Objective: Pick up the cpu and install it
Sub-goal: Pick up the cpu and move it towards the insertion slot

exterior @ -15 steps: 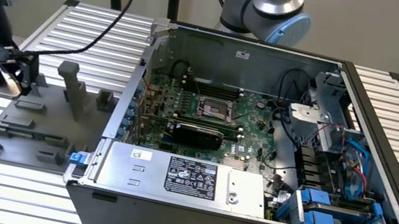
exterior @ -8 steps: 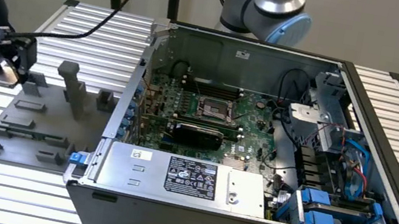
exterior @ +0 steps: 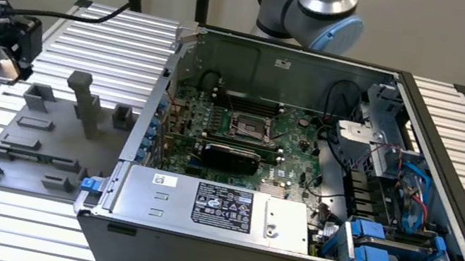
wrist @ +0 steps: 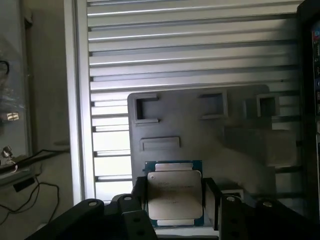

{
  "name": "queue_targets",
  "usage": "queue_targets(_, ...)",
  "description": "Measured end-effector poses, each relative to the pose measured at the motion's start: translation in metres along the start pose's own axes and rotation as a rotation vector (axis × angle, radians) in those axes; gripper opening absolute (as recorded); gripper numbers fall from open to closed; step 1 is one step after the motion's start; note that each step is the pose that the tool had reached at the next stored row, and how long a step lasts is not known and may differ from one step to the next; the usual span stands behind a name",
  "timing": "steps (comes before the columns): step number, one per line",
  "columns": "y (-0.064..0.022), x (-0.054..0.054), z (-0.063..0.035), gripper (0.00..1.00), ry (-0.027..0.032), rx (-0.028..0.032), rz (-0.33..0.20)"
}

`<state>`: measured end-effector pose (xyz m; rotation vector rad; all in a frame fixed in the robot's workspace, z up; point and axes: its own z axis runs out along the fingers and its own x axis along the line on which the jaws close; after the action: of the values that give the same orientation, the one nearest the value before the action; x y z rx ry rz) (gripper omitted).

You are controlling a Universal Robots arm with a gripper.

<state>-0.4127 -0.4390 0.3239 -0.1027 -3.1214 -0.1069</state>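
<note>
Presently, step in hand: carry. Exterior view's left: gripper [exterior: 3, 65], clamped on the cpu [wrist: 174, 192] by two opposite edges, aloft over the grey fixture plate [exterior: 29, 145]. Centre: open computer case [exterior: 301, 64]. Within it: motherboard socket [exterior: 252, 128], apparently unfilled, well apart from the chip. Install outstanding; judged to call for level transfer and square alignment over the socket.
</note>
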Motion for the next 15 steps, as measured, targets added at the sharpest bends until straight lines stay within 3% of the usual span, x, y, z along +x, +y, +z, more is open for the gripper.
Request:
queue_targets(5, 0.0024, -0.012, -0.0228, 0.55, 0.0007, -0.0017, -0.005)
queue_targets(15, 0.0084, -0.056, -0.0684, 0.55, 0.0076, -0.0056, -0.007)
